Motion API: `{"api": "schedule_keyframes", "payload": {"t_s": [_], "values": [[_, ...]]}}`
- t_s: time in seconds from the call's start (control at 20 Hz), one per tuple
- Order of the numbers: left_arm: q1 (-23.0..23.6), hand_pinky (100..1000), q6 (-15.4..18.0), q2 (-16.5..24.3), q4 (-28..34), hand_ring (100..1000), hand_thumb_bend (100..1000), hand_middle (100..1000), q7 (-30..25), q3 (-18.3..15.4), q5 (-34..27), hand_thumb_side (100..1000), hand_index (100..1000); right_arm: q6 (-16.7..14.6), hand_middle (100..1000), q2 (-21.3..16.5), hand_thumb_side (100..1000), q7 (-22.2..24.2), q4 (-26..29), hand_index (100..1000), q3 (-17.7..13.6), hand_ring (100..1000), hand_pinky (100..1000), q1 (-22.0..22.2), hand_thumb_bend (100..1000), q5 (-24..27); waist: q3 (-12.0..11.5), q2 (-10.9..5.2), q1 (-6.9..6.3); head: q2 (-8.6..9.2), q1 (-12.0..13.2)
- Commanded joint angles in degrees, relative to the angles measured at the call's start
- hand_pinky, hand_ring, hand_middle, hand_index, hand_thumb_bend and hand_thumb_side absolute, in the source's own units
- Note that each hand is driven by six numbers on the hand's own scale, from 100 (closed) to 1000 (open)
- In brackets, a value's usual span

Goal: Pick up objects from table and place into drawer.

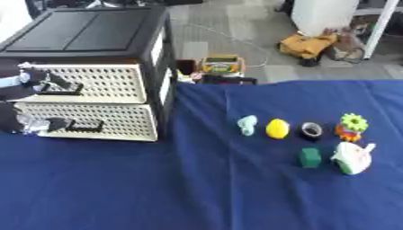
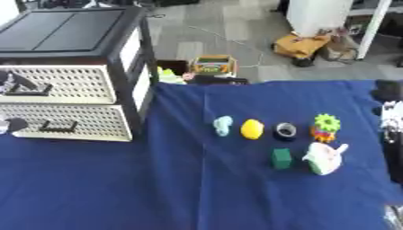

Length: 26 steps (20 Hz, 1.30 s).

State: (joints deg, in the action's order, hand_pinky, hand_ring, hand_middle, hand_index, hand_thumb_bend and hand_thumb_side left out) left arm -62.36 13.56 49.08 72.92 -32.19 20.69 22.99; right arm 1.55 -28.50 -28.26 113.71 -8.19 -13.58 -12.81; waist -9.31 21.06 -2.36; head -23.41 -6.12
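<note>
Reaching from 9 o'clock, the left hand (image 1: pixel 35 77) has its fingers curled on the black handle (image 1: pixel 64 88) of the upper drawer (image 1: pixel 98 83), which stands shut above the lower drawer (image 1: pixel 102 120) in the drawer unit (image 1: pixel 87 33). The right hand (image 2: pixel 391 117) shows at the 3 o'clock edge; its finger state cannot be determined. On the blue table (image 1: pixel 197 188), toward 3 o'clock, lie a pale teal object (image 1: pixel 247 125), yellow lemon (image 1: pixel 277 128), tape roll (image 1: pixel 311 130), green cube (image 1: pixel 310 157), green-topped toy (image 1: pixel 352 126) and white pitcher (image 1: pixel 351 157).
</note>
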Motion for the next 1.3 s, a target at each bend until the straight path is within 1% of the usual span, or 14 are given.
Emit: {"api": "schedule_keyframes", "payload": {"t_s": [0.05, 0.15, 0.25, 0.35, 0.4, 0.45, 0.65, 1.05, 1.15, 1.2, 1.3], "values": [[-1.7, 100, -1.7, 1.8, 1.3, 100, 349, 100, -2.6, -2.6, -1.0, 557, 829, 0.0, 601, -0.9, 962, 0.0, 0.9, 723, -0.2, 717, 623, -0.3, 100, 0.2, -0.1, -1.04, -0.01, 0.50, -0.1], [-2.1, 100, -3.2, 1.7, 1.3, 100, 326, 100, -4.2, -3.3, -0.9, 525, 823, -0.1, 600, -1.0, 961, 0.0, 0.9, 723, -0.2, 718, 623, -0.3, 100, 0.2, -0.2, -1.02, 0.01, 0.48, -0.1], [-2.7, 100, -4.7, 1.4, 0.9, 100, 322, 100, -6.0, -3.8, -0.6, 514, 821, -0.1, 600, -1.0, 961, 0.0, 0.9, 723, -0.3, 719, 624, -0.2, 100, 0.3, -0.2, -1.01, -0.02, 0.39, -0.1], [-4.2, 100, -6.5, 0.9, 1.1, 100, 312, 100, -14.6, -5.7, -0.5, 508, 835, -0.1, 601, -1.1, 961, -0.1, 0.9, 722, -0.4, 719, 624, -0.1, 100, 0.4, -0.2, -1.04, -0.03, 0.32, -0.2], [-4.7, 100, -7.4, 0.7, 1.1, 100, 306, 100, -17.3, -6.4, -0.5, 509, 837, -0.1, 600, -1.1, 960, -0.1, 0.9, 722, -0.4, 719, 624, -0.1, 100, 0.4, -0.2, -1.03, -0.04, 0.31, -0.3], [-5.2, 100, -8.1, 0.4, 1.0, 100, 303, 100, -18.5, -6.7, -0.5, 511, 839, -0.1, 600, -1.1, 960, -0.2, 0.9, 722, -0.5, 720, 624, -0.1, 100, 0.5, -0.2, -1.02, -0.05, 0.25, -0.2], [-6.2, 100, -9.6, -0.5, -0.8, 100, 312, 100, -19.7, -6.6, 0.3, 514, 853, -0.2, 599, -1.1, 958, -0.5, 0.9, 722, -0.6, 720, 623, 0.0, 100, 0.6, 0.0, -0.88, -0.20, 0.14, -0.1], [-6.0, 100, -9.8, -1.3, -3.0, 100, 310, 100, -19.8, -6.0, 1.0, 522, 886, -0.2, 599, -0.9, 957, -1.0, 0.9, 721, -0.7, 721, 623, -0.1, 100, 0.7, 0.2, -0.49, -0.22, 0.63, 0.1], [-6.2, 100, -10.0, -1.7, -3.6, 100, 302, 100, -19.8, -6.0, 1.6, 508, 891, -0.2, 598, -0.9, 960, -1.0, 0.9, 721, -0.7, 722, 623, -0.1, 100, 0.7, 0.3, -0.41, -0.23, 0.73, 0.2], [-6.2, 100, -9.9, -1.8, -3.9, 100, 309, 100, -19.8, -5.9, 2.0, 521, 891, -0.2, 597, -0.9, 957, -1.0, 0.9, 721, -0.7, 722, 623, -0.1, 100, 0.7, 0.4, -0.38, -0.23, 0.77, 0.2], [-6.1, 100, -9.7, -2.0, -4.6, 100, 305, 100, -19.8, -5.8, 3.0, 513, 893, -0.3, 597, -0.8, 957, -1.1, 0.9, 721, -0.8, 722, 623, -0.1, 100, 0.7, 0.5, -0.30, -0.24, 0.82, 0.2]]}}
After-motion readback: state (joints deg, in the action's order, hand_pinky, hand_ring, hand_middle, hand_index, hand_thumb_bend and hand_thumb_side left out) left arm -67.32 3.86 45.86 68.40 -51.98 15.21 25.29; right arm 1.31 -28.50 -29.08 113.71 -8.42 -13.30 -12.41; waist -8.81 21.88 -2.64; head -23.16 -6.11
